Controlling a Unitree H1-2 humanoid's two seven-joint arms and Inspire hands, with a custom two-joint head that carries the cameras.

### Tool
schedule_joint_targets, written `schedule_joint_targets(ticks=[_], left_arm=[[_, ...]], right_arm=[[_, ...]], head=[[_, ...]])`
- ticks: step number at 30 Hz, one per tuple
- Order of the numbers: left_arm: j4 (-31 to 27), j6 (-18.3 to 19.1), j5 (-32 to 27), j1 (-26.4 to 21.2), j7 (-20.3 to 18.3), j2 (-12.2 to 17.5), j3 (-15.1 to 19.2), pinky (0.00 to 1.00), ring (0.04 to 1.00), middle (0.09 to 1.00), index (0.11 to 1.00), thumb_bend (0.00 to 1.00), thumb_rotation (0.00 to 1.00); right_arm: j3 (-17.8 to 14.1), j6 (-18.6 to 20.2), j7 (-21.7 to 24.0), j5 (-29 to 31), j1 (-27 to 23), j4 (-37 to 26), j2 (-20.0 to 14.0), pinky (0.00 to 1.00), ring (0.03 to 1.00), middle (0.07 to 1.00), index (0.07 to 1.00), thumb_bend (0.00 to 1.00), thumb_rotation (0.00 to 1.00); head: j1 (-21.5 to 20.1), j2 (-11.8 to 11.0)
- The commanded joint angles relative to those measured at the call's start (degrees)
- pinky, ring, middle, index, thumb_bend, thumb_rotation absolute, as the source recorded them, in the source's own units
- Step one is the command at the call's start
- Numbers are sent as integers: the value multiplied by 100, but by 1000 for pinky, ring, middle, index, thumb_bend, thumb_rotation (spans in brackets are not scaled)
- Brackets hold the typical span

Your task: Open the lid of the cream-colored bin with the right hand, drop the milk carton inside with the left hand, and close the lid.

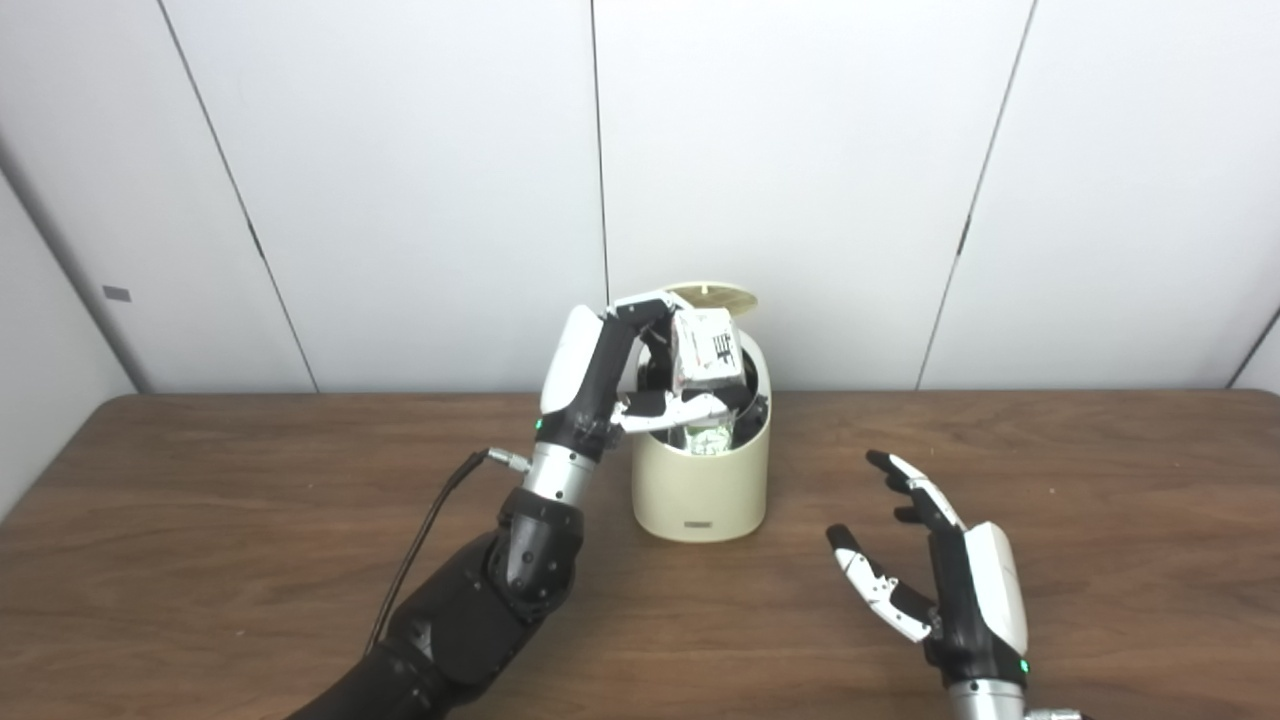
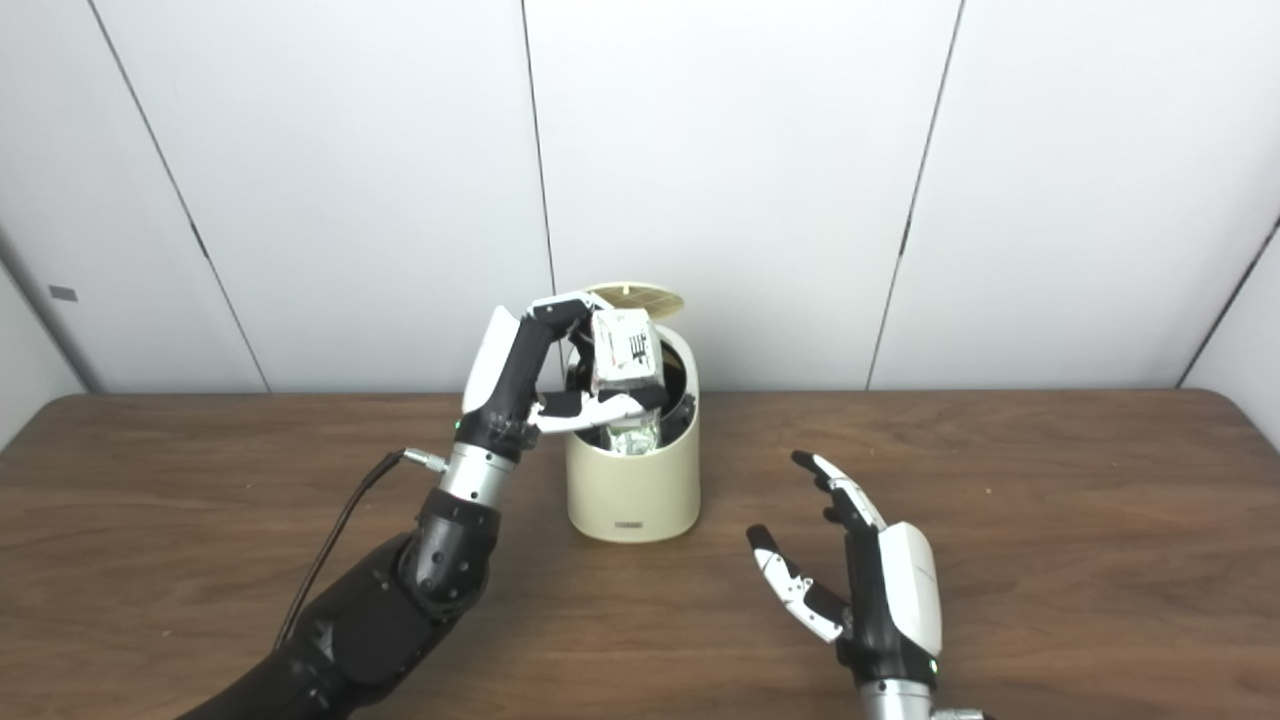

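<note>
Two hands: one is busy, one waits.
Left hand (image 1: 640,385): fingers and thumb wrapped around the milk carton (image 1: 708,345), holding it right over the bin's open mouth.
Milk carton: white with dark print, tilted, its lower part just inside the rim.
Cream-colored bin (image 1: 700,490): stands at the middle of the brown worktop (image 1: 1100,470).
Lid (image 1: 712,297): flipped up at the bin's 12 o'clock edge.
Inside the bin: something with green print, too hidden to name.
Right hand (image 2: 865,580): at 4 o'clock from the bin, well apart, fingers spread wide, holding nothing.
</note>
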Motion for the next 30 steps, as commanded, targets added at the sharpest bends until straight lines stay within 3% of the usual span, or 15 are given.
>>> schedule_joint_targets(ticks=[1,14,18,21,30], left_arm=[[46,-40,52,-82,-89,39,48,328,426,493,495,503,0],[44,-40,110,-31,-152,88,145,332,426,493,495,503,0],[-4,-40,357,-118,38,195,72,346,437,482,493,504,0],[-8,-40,526,-200,242,266,-23,370,454,482,480,504,0],[-152,-40,582,-349,449,366,-119,386,458,489,469,505,0]], right_arm=[[120,-64,-32,52,223,36,226,699,810,837,815,232,451],[172,167,44,25,226,-90,235,697,810,839,819,231,408],[186,143,23,22,216,-66,234,693,809,839,818,231,385],[200,175,40,5,215,-71,227,700,812,838,819,231,450],[215,133,-1,-24,172,11,213,694,807,832,815,229,452]], head=[[-2,9],[15,23],[18,16],[23,9],[42,-37]])
